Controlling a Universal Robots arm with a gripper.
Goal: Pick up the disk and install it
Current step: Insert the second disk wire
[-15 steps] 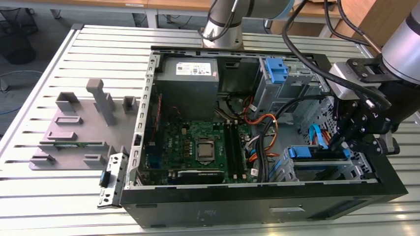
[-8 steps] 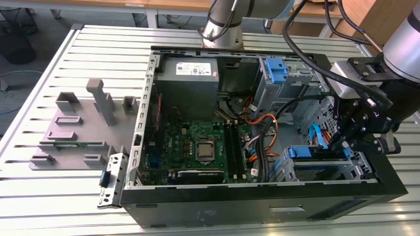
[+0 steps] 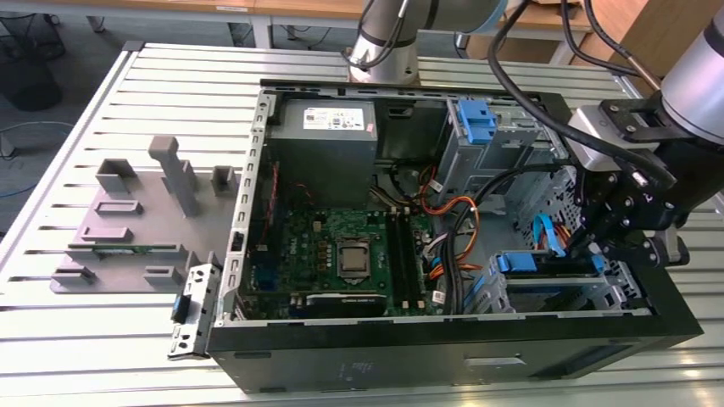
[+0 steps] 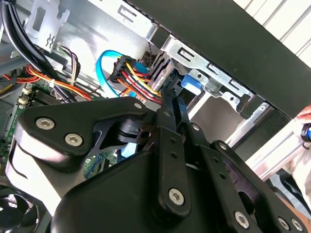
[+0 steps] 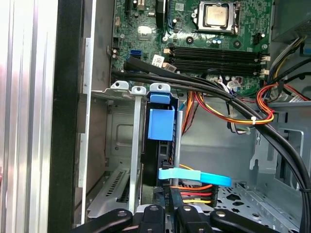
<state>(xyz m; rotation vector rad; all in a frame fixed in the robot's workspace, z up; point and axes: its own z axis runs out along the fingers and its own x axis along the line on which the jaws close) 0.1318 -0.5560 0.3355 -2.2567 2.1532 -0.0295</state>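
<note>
First wrist view shows the gripper (image 5: 167,213) closed narrow just behind the disk (image 5: 160,141), seated in its bay.

Quick headcount from my remote seat: one arm (image 3: 385,34) and one open case (image 3: 453,365). Inside it, one board (image 3: 300,242), one CPU socket (image 5: 214,15), two RAM slots (image 5: 214,53) and one power supply (image 3: 328,127) at 11 o'clock. I see blue tabs in the exterior view, at 1 o'clock (image 3: 476,119) and 4 o'clock (image 3: 543,263). One disk (image 5: 160,124), and one grey fixture plate (image 3: 125,237) at 9 o'clock.
</note>
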